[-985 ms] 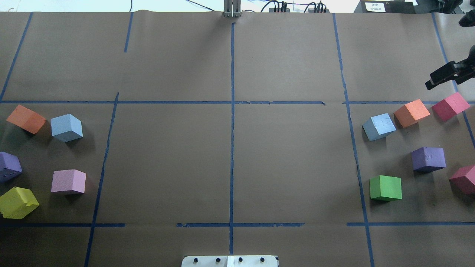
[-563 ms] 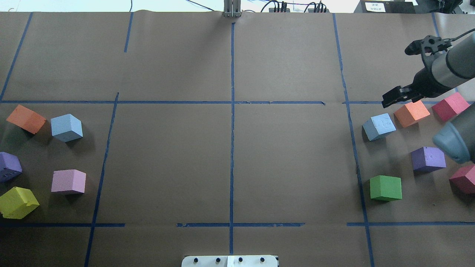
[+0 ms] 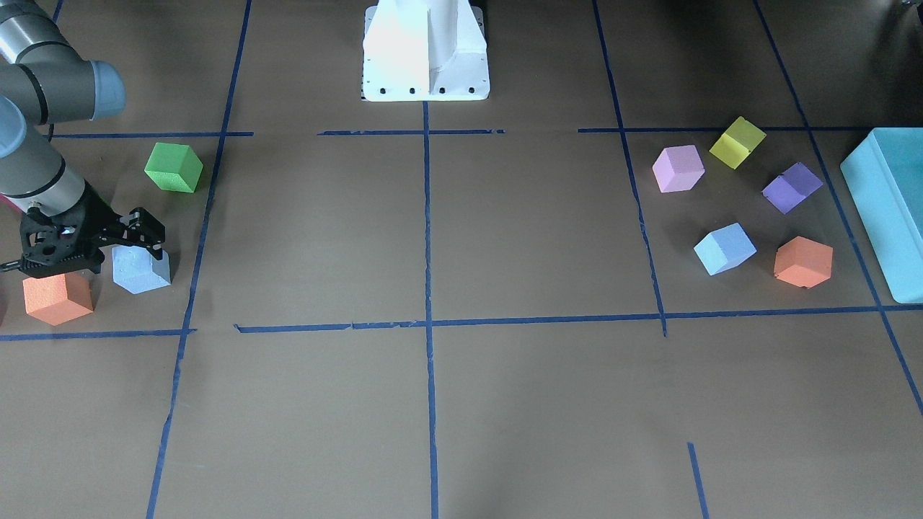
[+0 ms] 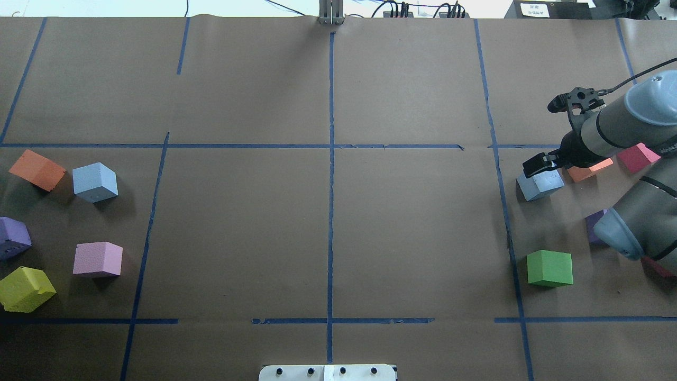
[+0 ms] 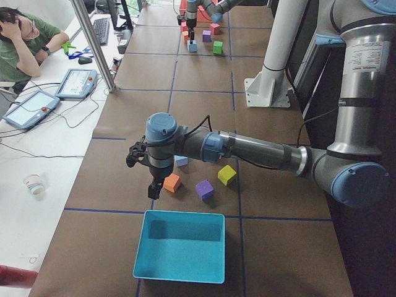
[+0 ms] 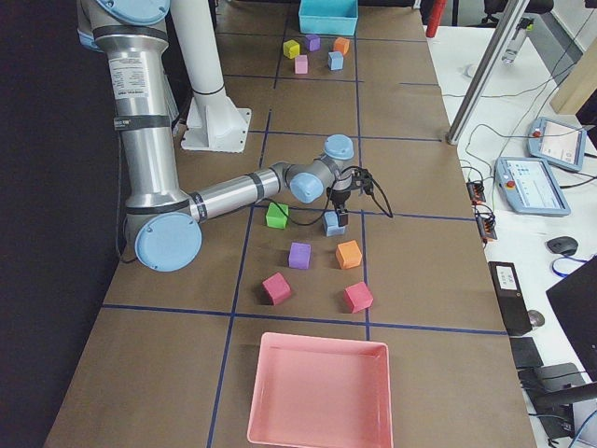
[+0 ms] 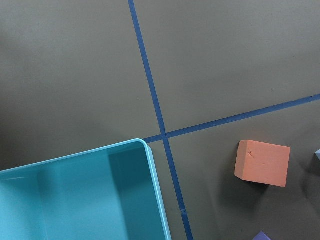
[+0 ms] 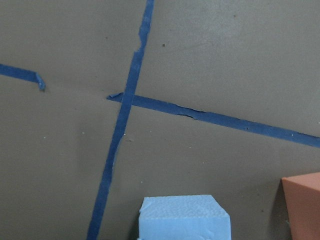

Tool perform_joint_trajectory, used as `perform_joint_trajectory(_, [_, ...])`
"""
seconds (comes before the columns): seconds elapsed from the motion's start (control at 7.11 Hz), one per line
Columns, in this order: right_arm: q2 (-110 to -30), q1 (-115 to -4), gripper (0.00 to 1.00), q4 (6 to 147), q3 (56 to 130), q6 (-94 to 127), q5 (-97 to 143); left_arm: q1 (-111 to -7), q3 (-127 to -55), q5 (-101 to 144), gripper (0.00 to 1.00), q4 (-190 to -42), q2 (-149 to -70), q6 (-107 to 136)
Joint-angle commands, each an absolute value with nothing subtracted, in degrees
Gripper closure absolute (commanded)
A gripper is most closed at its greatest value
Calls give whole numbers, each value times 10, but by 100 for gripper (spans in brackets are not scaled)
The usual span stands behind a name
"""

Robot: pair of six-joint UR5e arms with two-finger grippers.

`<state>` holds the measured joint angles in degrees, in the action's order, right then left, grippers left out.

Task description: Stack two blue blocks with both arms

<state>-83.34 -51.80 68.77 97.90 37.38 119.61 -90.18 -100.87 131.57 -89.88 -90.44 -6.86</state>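
One blue block (image 4: 540,185) lies on the right side of the table, also in the front-facing view (image 3: 142,270) and at the bottom of the right wrist view (image 8: 184,218). My right gripper (image 4: 538,165) hangs just over it, jaws open and empty (image 3: 144,236). The other blue block (image 4: 95,182) lies far left, next to an orange cube (image 4: 37,169). My left gripper (image 5: 153,184) shows only in the exterior left view, above the orange cube near the teal box; I cannot tell whether it is open or shut.
Orange (image 4: 588,168), red (image 4: 639,156), green (image 4: 550,268) and purple cubes surround the right blue block. Purple (image 4: 13,237), pink (image 4: 98,259) and yellow (image 4: 25,288) cubes lie at the left. A teal box (image 3: 885,209) and a pink tray (image 6: 317,392) stand at the table's ends.
My right arm has swung in from the right edge, leftward and down, until its gripper is over the right blue block. The forearm now partly covers the purple and red cubes.
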Motion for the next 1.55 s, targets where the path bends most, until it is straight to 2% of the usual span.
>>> perform_joint_trajectory(0.0, [-835,-509,0,659,950,374,1195,-902,-1012,1316,0,-899,-904,-69])
perform_joint_trajectory(0.14, [-833,-497,0,655,937,374,1194,-902,-1012,1316,0,-899,-904,-68])
perform_joint_trajectory(0.28, [-831,-494,24,656,933,375,1194,-902,-1012,1316,0,-899,-904,-69])
perform_joint_trajectory(0.42, [-832,-494,63,656,933,374,1195,-902,-1014,1316,0,-899,-904,-68])
perform_joint_trajectory(0.56, [-835,-495,89,656,937,374,1198,-902,-1018,1316,0,-899,-904,-68])
perform_joint_trajectory(0.7, [-828,-495,99,657,947,378,1201,-902,-1020,1316,0,-899,-904,-68])
perform_joint_trajectory(0.84, [-813,-495,100,666,967,425,1201,-902,-1020,1317,0,-899,-901,-67])
perform_joint_trajectory(1.13, [-699,-458,100,712,962,566,1183,-902,-1020,1338,0,-899,-897,-67])
perform_joint_trajectory(1.41, [-559,-384,98,859,947,640,1095,-902,-1020,1339,0,-899,-897,-67])
